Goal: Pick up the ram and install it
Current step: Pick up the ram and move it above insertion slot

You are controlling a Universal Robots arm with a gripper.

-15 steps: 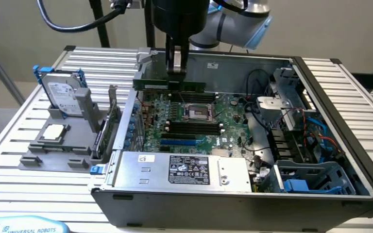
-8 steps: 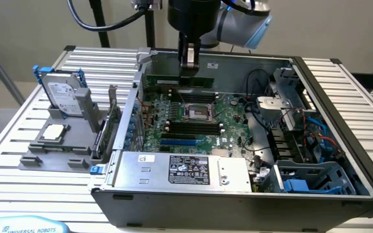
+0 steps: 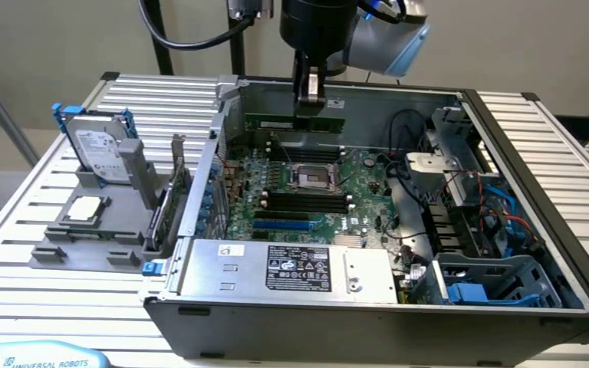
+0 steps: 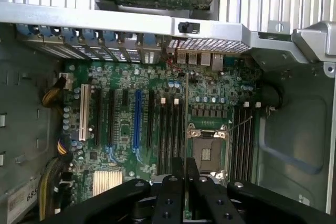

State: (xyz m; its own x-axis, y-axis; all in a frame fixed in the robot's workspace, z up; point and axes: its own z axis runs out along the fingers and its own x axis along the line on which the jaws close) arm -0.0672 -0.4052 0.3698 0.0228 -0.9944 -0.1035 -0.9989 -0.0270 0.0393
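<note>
With jaws clamped on the upper edge of the ram (image 3: 284, 123), holds the green stick level inside the open computer case (image 3: 376, 330), near its far wall in the exterior view. Hangs above the motherboard (image 3: 361, 199), apart from the black memory slots (image 3: 297, 201) and touching none of them. In the wrist view, presents the ram (image 4: 186, 124) edge-on as a thin line between the fingers, running parallel to the slots just beside the CPU socket (image 4: 206, 150). Pick-up judged done. Installation left: not yet down in a slot, not seated. About halfway through, by the look of it.
</note>
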